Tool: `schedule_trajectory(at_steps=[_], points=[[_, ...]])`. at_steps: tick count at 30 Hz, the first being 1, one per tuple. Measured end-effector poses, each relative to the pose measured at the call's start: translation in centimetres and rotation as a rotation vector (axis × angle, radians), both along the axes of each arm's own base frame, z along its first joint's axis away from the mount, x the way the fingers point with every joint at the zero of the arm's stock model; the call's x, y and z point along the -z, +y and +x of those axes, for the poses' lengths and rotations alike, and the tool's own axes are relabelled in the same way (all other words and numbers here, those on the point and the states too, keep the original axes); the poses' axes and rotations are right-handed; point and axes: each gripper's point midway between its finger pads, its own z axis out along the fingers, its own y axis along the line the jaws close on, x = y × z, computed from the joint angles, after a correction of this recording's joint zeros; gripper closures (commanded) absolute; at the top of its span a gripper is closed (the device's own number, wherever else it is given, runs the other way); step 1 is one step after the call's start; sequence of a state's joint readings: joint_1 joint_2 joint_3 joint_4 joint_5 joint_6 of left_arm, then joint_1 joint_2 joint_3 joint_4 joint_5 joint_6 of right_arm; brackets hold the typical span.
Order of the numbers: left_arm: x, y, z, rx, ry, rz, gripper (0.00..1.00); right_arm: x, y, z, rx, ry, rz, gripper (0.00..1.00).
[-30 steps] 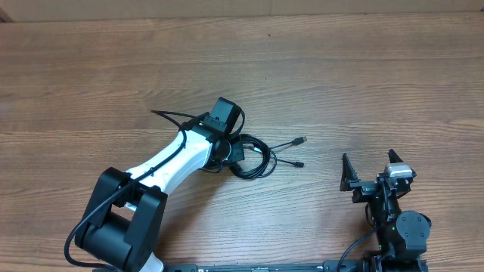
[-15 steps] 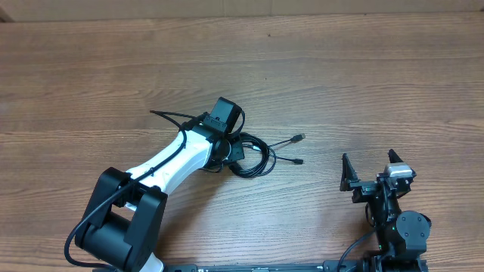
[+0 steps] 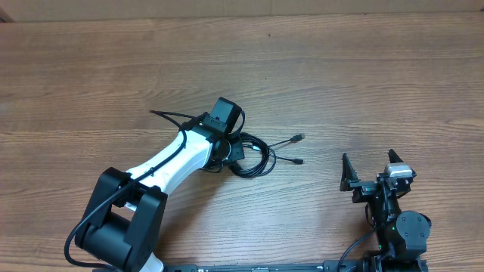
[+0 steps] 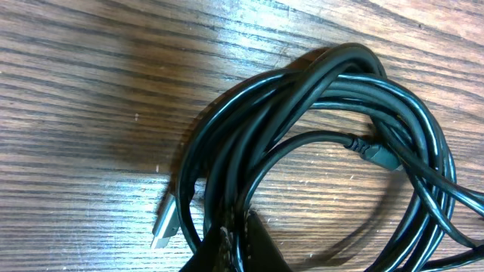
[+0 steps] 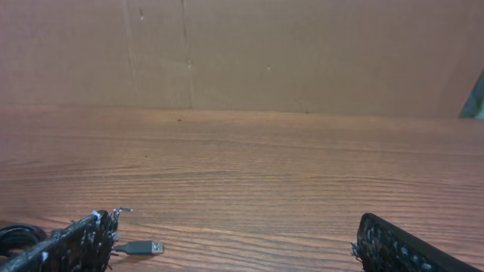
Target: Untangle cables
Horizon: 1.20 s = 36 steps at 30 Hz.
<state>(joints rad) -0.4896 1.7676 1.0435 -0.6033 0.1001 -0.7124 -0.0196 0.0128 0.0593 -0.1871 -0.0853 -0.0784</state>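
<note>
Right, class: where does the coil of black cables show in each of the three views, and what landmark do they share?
Overhead: the cables lie near the centre of the picture.
Left wrist: the cables fill the centre and right, seen close up.
Right wrist: only a sliver of the cables shows, at the bottom-left corner.
Shared landmark: the wood-grain table under them in every view.

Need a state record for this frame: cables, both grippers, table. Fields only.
cables: one tangled black coil, mid-table, not yet separated
plug ends: two stick out of the coil toward the right
silvery plug: lies flat at the coil's outer edge
left gripper: shut, tips on the coil's strands, apparently pinching them
right gripper: open, empty, apart from the coil at the near right
table: wood-grain top
</note>
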Motion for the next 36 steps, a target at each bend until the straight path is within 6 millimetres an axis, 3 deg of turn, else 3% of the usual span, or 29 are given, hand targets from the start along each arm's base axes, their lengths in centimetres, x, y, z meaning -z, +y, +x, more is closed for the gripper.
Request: schedule_trajectory(at_steps=[7, 11, 13, 16, 17, 22, 27, 36], points=[[0.1, 0.9, -4.0, -0.256, 0.231, 0.000, 0.94, 0.0, 0.0, 0.0, 0.001, 0.000, 0.000, 0.00], [-0.5, -1.3, -1.9, -0.156, 0.144, -0.103, 0.58, 0.0, 0.0, 0.0, 0.001, 0.000, 0.000, 0.00], [-0.9, -1.8, -1.3, -0.030, 0.093, -0.110, 0.30, 0.0, 0.0, 0.0, 0.000, 0.000, 0.000, 0.00], [-2.1, -2.1, -0.4, 0.198, 0.017, -0.093, 0.10, 0.0, 0.0, 0.0, 0.001, 0.000, 0.000, 0.00], [-2.6, -2.3, 0.0, 0.265, -0.013, -0.087, 0.09, 0.0, 0.0, 0.0, 0.001, 0.000, 0.000, 0.00], [-5.8, -4.0, 3.7, 0.628, -0.265, -0.058, 0.21, 0.0, 0.0, 0.0, 0.000, 0.000, 0.000, 0.00], [-5.6, -3.7, 3.6, 0.867, -0.323, 0.014, 0.37, 0.0, 0.0, 0.0, 0.001, 0.000, 0.000, 0.00], [-5.1, -1.6, 4.5, 0.773, -0.302, 0.136, 0.48, 0.0, 0.0, 0.0, 0.000, 0.000, 0.000, 0.00]])
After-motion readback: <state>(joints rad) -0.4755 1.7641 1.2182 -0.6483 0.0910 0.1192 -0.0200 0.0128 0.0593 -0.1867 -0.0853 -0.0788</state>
